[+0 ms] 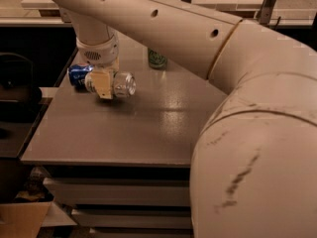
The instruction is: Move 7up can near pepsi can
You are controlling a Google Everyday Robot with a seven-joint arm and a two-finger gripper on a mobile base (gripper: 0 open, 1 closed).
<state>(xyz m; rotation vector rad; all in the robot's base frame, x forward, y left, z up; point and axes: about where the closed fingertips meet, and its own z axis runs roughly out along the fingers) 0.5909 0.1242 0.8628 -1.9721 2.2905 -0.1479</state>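
The 7up can (122, 84) lies on its side, its silver end facing right, on the left part of the grey table (148, 128). My gripper (104, 83) comes down from above and its fingers (103, 85) are opening around the can's middle. The pepsi can (78, 75), deep blue, lies on its side just left of the 7up can, close to the table's left edge, partly hidden by the gripper. The two cans are nearly touching.
An all-green can (157, 59) stands upright at the back of the table, partly hidden by my arm. My large arm (247, 133) fills the right side. Drawers sit under the table front. A dark object (17, 83) is at the left.
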